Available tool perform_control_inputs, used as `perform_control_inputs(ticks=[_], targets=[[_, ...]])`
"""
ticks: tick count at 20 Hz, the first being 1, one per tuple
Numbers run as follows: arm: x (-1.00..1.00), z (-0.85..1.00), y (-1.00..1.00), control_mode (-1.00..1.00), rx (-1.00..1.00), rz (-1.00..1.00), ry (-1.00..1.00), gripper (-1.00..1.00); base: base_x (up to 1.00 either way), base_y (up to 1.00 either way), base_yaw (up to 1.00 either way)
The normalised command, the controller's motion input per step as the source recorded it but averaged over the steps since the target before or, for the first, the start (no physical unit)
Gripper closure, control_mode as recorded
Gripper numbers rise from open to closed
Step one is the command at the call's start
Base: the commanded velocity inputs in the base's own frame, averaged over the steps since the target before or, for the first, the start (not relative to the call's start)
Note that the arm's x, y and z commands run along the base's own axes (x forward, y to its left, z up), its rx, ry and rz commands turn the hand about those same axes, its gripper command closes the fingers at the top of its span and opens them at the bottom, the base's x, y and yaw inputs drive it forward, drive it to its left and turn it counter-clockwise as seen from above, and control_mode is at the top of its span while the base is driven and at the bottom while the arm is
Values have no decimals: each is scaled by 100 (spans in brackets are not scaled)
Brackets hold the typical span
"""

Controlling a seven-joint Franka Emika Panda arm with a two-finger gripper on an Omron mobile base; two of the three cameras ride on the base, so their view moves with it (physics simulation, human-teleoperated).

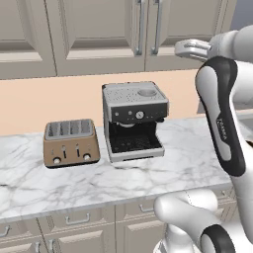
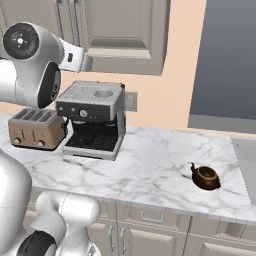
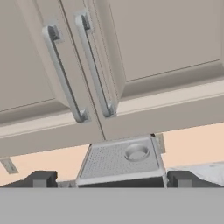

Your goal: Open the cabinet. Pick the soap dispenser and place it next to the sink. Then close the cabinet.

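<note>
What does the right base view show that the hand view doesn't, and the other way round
Right base view alone: the toaster left of the coffee machine, a small brown teapot on the marble counter, the sink edge at far right, and a dark panel on the wall.
Hand view alone: the open gripper with its fingertips spread wide, and both full bar handles up close.
Both: the closed cabinet and the coffee machine top beneath it.

**Even, diffuse rendered lighting**

All three views bright and evenly lit; no glare; soft, faint shadows beneath the coffee machine (image 1: 133, 121) and toaster (image 1: 70, 142) on the worktop (image 1: 188, 168); edges slightly soft and pixelated; no lens distortion visible.
</note>
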Motion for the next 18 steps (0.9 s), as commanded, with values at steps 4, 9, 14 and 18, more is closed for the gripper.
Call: perform_control_inputs(ticks=[4, 9, 14, 18], targets=[[6, 18, 27, -100, -11, 0, 0, -100, 0, 0, 0], [19, 5, 31, -100, -10, -1, 0, -100, 0, 0, 0], [42, 0, 0, -100, 0, 0, 0, -100, 0, 0, 0], [42, 0, 0, -100, 0, 0, 0, -100, 0, 0, 0]])
